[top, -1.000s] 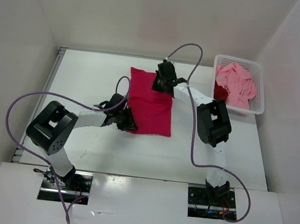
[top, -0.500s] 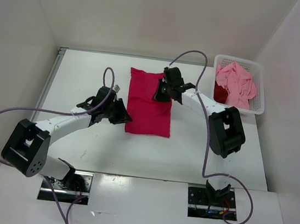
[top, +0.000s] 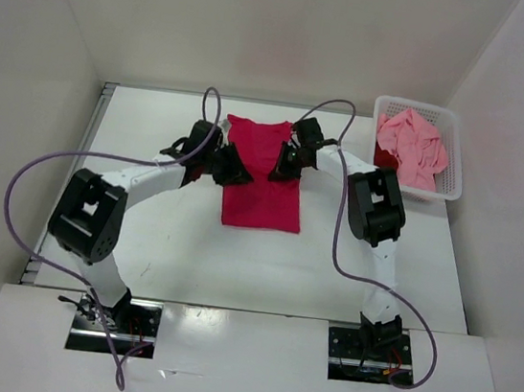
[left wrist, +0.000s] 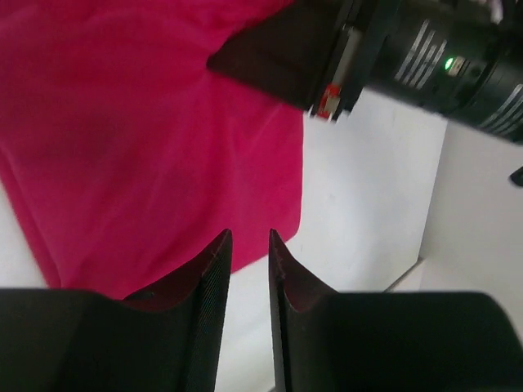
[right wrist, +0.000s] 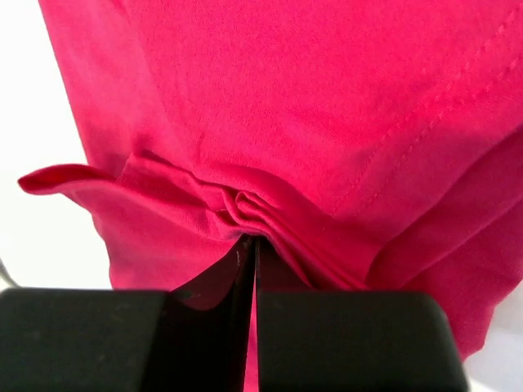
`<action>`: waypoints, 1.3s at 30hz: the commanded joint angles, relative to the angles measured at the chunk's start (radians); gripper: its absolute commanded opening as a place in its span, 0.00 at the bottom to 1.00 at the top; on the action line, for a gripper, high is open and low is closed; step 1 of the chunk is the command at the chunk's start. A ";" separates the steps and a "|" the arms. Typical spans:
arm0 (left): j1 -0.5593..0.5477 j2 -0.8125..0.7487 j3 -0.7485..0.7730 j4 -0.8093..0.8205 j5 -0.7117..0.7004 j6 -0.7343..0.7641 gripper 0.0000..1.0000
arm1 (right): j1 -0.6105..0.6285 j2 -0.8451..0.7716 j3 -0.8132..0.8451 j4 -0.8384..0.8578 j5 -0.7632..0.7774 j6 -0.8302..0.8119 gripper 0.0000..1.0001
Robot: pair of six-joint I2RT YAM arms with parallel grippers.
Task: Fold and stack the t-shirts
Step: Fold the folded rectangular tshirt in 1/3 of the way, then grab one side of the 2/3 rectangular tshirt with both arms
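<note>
White table (top: 158,250), magenta-red t-shirt (top: 260,194) spread mid-back, white mesh basket (top: 455,168) far right

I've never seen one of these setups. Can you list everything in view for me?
magenta shirt: 1, bright magenta-red, mid-table
pink shirt: 1, salmon, crumpled on top in the basket
dark shirt: 1, crimson, in the basket beneath the pink one, mostly hidden
basket: 1, white mesh, far right corner of the table
table: 1, white
cables: 2, purple, one looping off each arm
arms: 2, black and white, both reaching to the magenta shirt
left gripper: 1, black, narrow gap between its fingers, at the shirt's edge
right gripper: 1, black, shut on a fold of the magenta shirt
</note>
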 commanded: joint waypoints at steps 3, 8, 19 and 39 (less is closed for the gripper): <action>0.090 0.197 0.169 0.076 0.004 0.045 0.30 | -0.027 0.114 0.155 -0.033 -0.135 -0.073 0.05; 0.170 0.350 0.257 0.067 0.004 0.084 0.30 | -0.027 0.099 0.146 -0.042 -0.155 -0.063 0.05; 0.264 0.285 0.234 0.059 0.002 0.119 0.36 | -0.027 -0.194 -0.016 -0.072 -0.155 -0.073 0.30; 0.057 -0.050 -0.300 0.088 -0.033 0.013 0.62 | -0.143 -0.583 -0.748 0.168 -0.095 0.160 0.42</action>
